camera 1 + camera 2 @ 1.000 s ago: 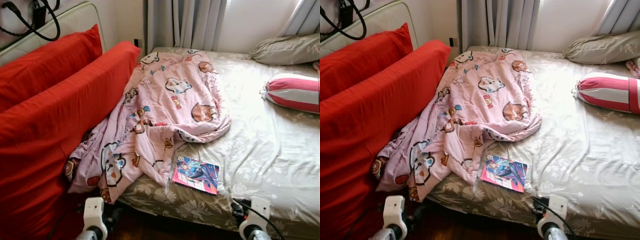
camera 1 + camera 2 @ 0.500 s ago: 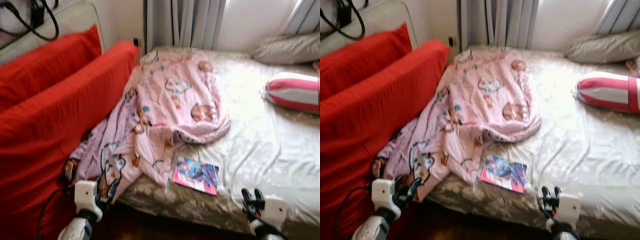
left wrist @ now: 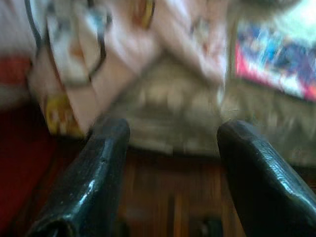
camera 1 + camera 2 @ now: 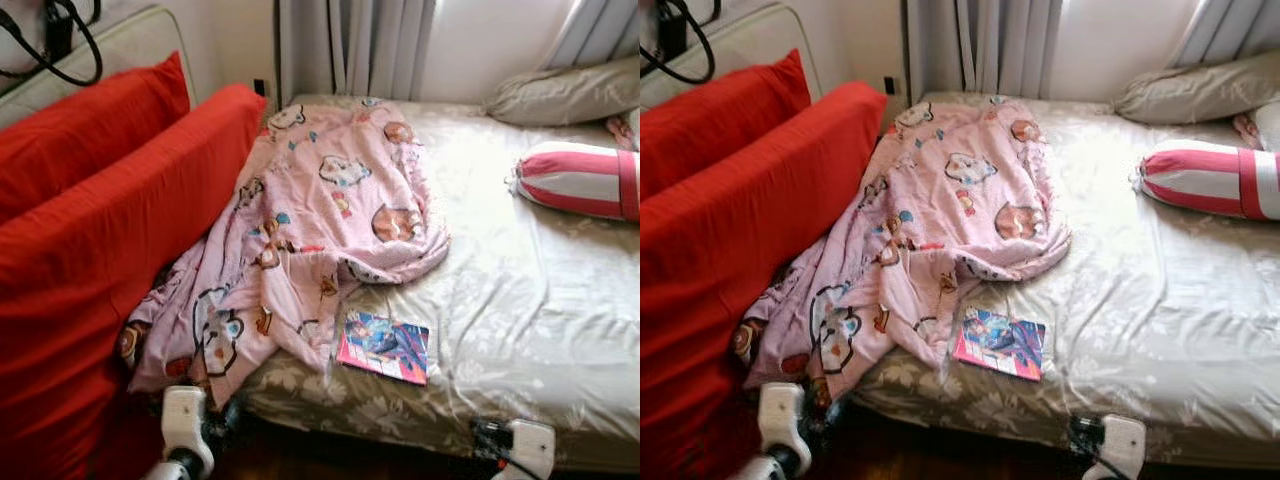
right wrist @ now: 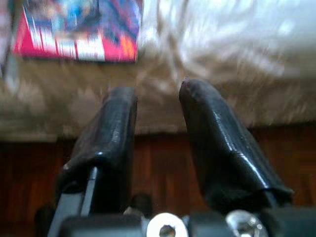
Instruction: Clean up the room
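Left gripper (image 3: 170, 163) held low before bed edge (image 4: 330, 405), fingers spread wide, empty. Right gripper (image 5: 158, 138) likewise low, fingers narrowly parted, aimed below comic book (image 4: 384, 347).

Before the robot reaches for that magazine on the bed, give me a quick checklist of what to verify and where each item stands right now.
1. Colourful pink-edged magazine lies flat near the bed's front edge, uncovered: ok.
2. Pink cartoon-print blanket clear of the magazine: ok, its lower fold lies close beside the magazine.
3. Right gripper open with nothing between its fingers: ok, a narrow gap.
4. Left gripper open and not holding anything: ok, fingers wide apart.
5. Grippers raised to the floral beige bedsheet: not ok, both sit low at the bed's front edge, above the wooden floor.
6. Sharp wrist views: not ok, blurred.
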Controlling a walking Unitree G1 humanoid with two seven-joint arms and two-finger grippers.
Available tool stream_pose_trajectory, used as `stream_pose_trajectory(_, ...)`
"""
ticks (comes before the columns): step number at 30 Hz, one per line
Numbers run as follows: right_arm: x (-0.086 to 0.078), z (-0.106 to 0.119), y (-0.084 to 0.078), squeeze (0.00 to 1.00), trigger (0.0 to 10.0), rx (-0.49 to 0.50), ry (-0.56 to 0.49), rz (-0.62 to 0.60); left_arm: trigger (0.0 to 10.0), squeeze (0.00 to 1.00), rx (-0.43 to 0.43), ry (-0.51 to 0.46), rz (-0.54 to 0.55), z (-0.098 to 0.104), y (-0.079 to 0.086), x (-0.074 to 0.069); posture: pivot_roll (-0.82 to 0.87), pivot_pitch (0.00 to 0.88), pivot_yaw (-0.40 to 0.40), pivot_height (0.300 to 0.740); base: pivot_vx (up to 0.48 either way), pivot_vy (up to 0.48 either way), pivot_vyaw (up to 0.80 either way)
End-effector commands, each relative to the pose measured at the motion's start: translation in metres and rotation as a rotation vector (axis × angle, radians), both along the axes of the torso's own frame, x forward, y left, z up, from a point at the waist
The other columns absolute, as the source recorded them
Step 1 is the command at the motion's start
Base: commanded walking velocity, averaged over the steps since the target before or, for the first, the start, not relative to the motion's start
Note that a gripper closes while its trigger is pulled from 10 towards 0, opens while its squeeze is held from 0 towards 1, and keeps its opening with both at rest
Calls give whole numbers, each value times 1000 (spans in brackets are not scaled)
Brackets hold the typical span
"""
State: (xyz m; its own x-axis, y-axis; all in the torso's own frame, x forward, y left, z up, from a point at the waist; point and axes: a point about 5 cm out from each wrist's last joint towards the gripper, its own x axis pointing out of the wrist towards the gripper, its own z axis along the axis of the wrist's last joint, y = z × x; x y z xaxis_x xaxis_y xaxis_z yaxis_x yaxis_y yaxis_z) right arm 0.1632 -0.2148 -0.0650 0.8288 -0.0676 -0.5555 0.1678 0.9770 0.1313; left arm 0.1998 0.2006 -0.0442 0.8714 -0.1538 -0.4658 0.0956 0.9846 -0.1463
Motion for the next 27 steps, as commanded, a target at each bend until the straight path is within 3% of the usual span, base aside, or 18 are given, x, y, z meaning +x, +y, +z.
stream_pose_trajectory(1, -12, -11, -2, 0, 10000, -10, 108, -4, 10000, 0, 24, 90, 18, -10, 4, -6, 48, 80, -43, 740, 0, 0, 0)
stream_pose_trajectory(3, -16, -14, -4, 0, 10000, -12, 144, -15, 10000, 0, 25, 124, 20, -14, 3, -9, 55, 77, -44, 740, 0, 0, 0)
stream_pose_trajectory(6, -45, -30, -6, 0, 10000, 26, 307, -49, 10000, 0, 51, 255, 37, -28, 8, -26, 52, 73, -39, 740, 0, 0, 0)
stream_pose_trajectory(9, -59, -36, -8, 0, 10000, 8, 373, -102, 10000, 0, 66, 299, 78, -33, 12, -35, 72, 71, -39, 740, 0, 0, 0)
stream_pose_trajectory(16, -51, -36, -5, 0, 10000, 67, 360, -126, 10000, 0, 37, 325, 136, -37, 18, -41, 64, 57, -27, 740, 0, 0, 0)
stream_pose_trajectory(24, -46, -35, -1, 0, 10000, 48, 357, -61, 10000, 0, 53, 357, 127, -40, 19, -45, 60, 43, -25, 740, 0, 0, 0)
stream_pose_trajectory(27, -48, -36, 0, 0, 10000, 55, 358, -69, 10000, 0, 46, 361, 127, -41, 18, -47, 60, 39, -25, 740, 0, 0, 654)
